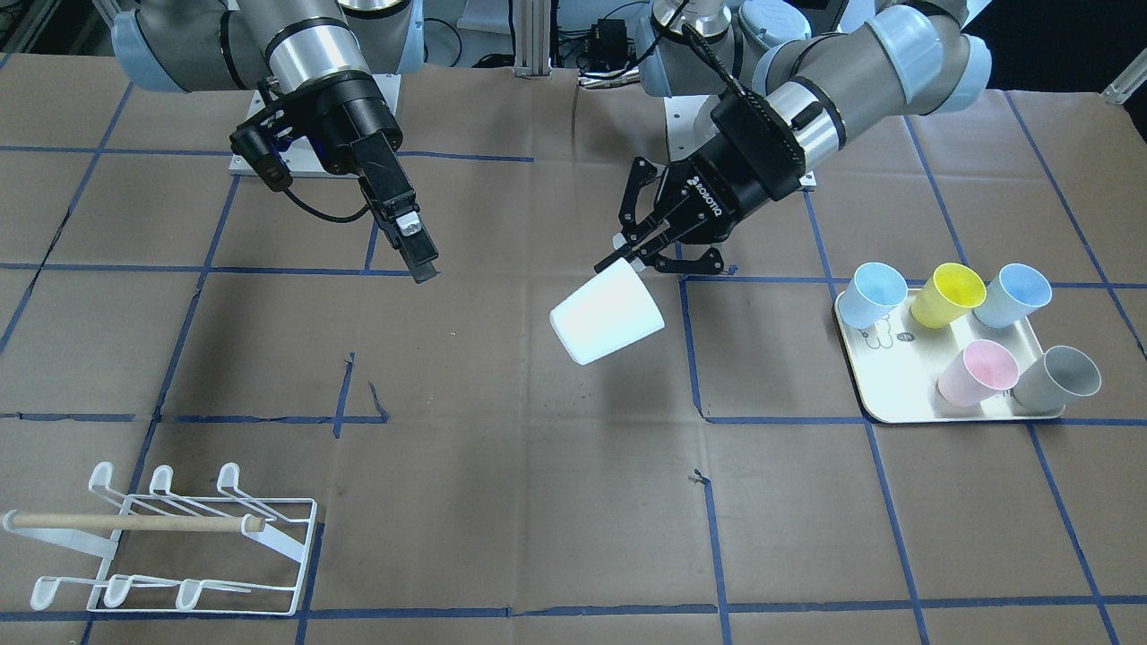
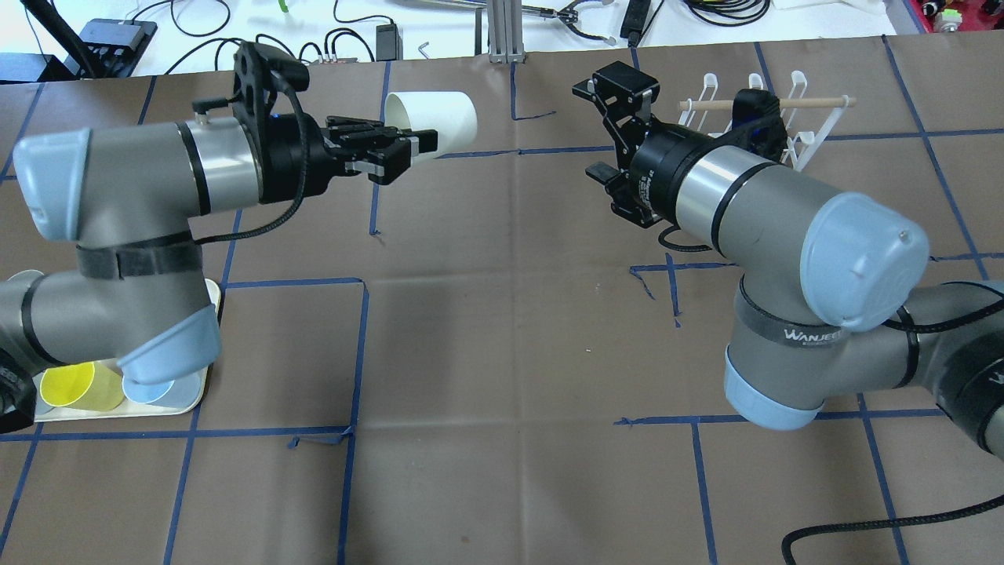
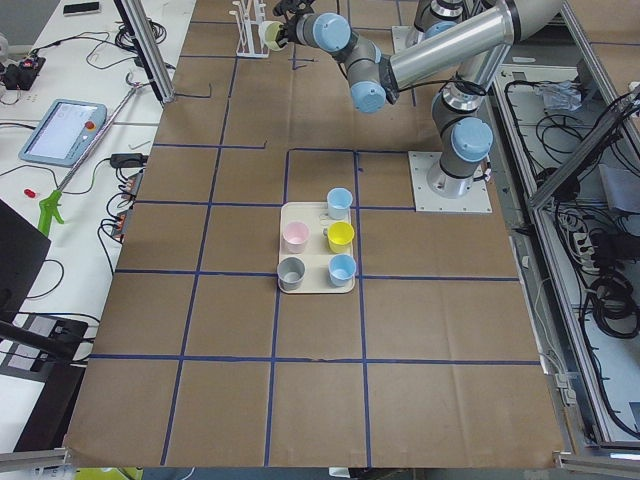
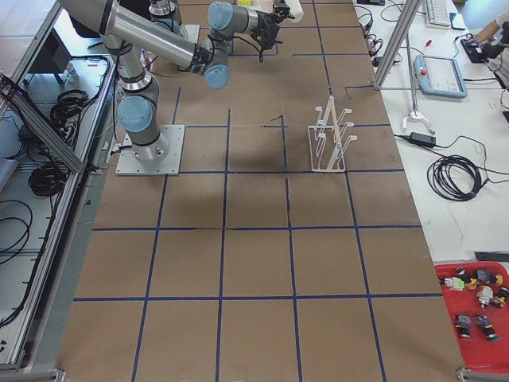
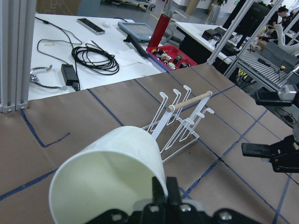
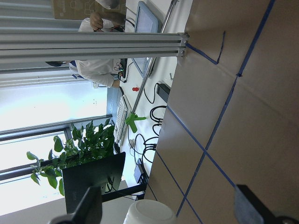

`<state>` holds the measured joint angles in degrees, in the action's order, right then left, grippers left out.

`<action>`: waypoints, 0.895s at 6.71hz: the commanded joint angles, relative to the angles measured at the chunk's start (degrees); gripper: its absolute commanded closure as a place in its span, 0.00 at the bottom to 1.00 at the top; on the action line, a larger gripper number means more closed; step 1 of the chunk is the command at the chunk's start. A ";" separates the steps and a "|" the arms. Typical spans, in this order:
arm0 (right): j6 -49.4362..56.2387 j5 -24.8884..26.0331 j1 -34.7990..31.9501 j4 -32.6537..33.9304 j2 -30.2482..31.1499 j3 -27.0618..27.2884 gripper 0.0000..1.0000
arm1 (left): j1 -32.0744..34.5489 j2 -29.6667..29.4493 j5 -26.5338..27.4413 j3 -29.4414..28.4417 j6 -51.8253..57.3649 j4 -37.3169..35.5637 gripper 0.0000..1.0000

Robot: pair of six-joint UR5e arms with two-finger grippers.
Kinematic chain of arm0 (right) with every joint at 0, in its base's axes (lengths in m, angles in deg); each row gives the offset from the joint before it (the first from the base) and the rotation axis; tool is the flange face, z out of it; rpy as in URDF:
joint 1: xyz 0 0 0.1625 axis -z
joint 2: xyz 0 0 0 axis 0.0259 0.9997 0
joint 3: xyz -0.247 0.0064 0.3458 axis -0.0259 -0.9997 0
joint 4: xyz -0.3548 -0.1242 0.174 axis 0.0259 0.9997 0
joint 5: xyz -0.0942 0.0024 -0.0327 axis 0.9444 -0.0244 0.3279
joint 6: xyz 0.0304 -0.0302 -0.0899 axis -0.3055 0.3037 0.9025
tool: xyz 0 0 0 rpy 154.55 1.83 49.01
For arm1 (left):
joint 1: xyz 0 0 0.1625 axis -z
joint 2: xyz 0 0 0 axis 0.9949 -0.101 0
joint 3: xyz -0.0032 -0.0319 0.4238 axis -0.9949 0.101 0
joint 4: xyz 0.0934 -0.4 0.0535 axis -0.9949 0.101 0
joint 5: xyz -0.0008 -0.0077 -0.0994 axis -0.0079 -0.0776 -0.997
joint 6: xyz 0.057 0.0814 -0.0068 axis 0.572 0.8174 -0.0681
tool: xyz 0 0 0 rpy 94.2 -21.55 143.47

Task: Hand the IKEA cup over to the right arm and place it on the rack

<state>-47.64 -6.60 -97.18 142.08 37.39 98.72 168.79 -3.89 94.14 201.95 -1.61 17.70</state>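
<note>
My left gripper point(image 1: 620, 260) is shut on the rim of a white IKEA cup point(image 1: 607, 315) and holds it tilted on its side above the table's middle. In the overhead view the cup point(image 2: 435, 118) points towards the right gripper point(image 2: 590, 129), which is open and empty, a gap away. In the right wrist view its fingers point(image 6: 91, 207) stand wide apart with the cup's base point(image 6: 152, 212) low between them. The white wire rack point(image 1: 179, 537) with its wooden dowel stands on the table past the right arm. It also shows in the left wrist view point(image 5: 182, 116).
A cream tray point(image 1: 874, 394) on the left arm's side holds several coloured cups: blue, yellow, pink and grey. Brown paper with blue tape lines covers the table. Cables and tools lie beyond the far edge point(image 2: 353, 31).
</note>
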 commanded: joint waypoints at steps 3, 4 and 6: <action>-10.17 0.95 -5.29 0.44 -2.45 0.26 0.00 | 4.71 -2.72 -0.03 5.52 -6.44 -17.92 1.00; -11.63 0.95 -5.90 -0.09 -2.45 0.44 0.00 | 4.89 -2.72 -0.03 5.43 -6.79 -17.93 1.00; -11.82 0.95 -6.61 -1.23 -2.54 0.44 0.00 | 4.98 -2.72 -0.03 5.43 -6.97 -17.93 1.00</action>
<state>-59.06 -5.66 -103.28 141.64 34.93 99.13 173.67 -6.57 94.11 207.37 -8.40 -0.16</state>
